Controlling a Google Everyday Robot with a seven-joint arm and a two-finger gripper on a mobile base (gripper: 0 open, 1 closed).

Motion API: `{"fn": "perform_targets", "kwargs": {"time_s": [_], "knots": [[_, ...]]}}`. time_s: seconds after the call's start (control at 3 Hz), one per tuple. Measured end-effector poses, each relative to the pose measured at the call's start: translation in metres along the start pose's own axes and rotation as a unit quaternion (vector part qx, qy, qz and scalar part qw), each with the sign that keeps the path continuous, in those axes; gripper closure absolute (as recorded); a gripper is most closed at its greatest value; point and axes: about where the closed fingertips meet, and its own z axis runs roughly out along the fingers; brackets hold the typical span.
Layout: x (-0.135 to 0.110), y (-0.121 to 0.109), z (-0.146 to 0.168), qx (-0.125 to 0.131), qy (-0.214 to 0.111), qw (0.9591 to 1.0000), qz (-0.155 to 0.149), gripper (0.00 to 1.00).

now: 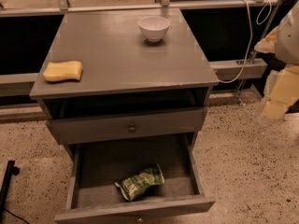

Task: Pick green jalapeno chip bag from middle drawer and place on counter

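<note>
Chip bag [140, 182], lettering unreadable, in drawer [110, 158]; claw [279, 97] right.

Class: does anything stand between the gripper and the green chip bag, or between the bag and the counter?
Nothing visible does. The gripper hangs far right; the green jalapeno chip bag lies uncovered in the open middle drawer. The counter holds a sponge and a bowl.

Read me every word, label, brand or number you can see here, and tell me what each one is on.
Green chip bag in the open drawer: white lettering, too blurred to read.
Bowl, sponge and counter: no writing.
Gripper, at the right edge beside the counter: no label shows.
</note>
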Motion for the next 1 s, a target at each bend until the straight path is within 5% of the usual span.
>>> {"fn": "perform_targets", "kwargs": {"time_s": [0.33,0.67,1.0], "knots": [[-0.001,0.002,0.004,-0.003,-0.001,1.0,0.0,0.0],[-0.011,0.026,0.058,-0.04,-0.02,0.999,-0.007,0.0],[-0.038,0.089,0.133,-0.086,-0.095,0.9916,0.021,0.0]]}}
